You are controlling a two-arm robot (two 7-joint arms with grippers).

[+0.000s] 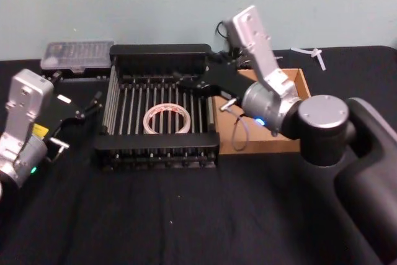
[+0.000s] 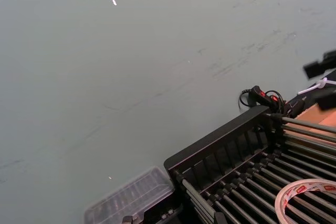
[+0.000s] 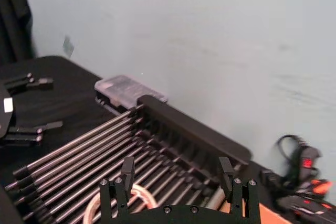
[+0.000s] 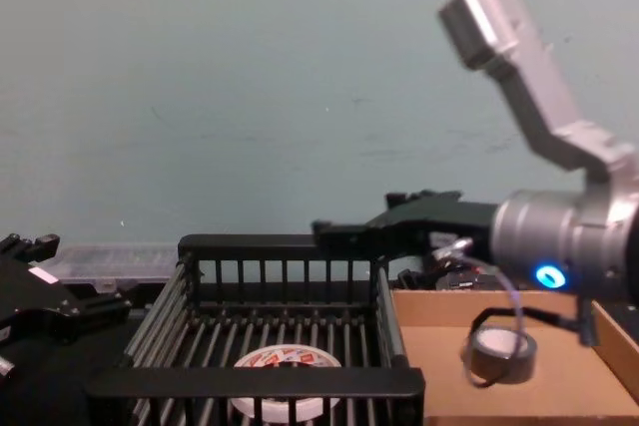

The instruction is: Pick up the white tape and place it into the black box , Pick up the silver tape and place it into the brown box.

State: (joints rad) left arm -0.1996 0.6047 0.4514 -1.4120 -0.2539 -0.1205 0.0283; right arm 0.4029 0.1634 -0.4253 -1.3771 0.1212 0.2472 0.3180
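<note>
I see the white tape (image 1: 166,119) flat in the black box (image 1: 158,153); the silver tape (image 4: 502,349) seemingly lies in the brown box (image 4: 519,386), below my right gripper (image 3: 177,176), fingers apart, empty.

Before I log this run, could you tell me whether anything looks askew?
The dull grey-silver tape roll lies flat in the shallow brown cardboard tray, hole facing up. The white tape roll lies flat in the black slatted crate. The open right gripper hovers over the crate.
</note>
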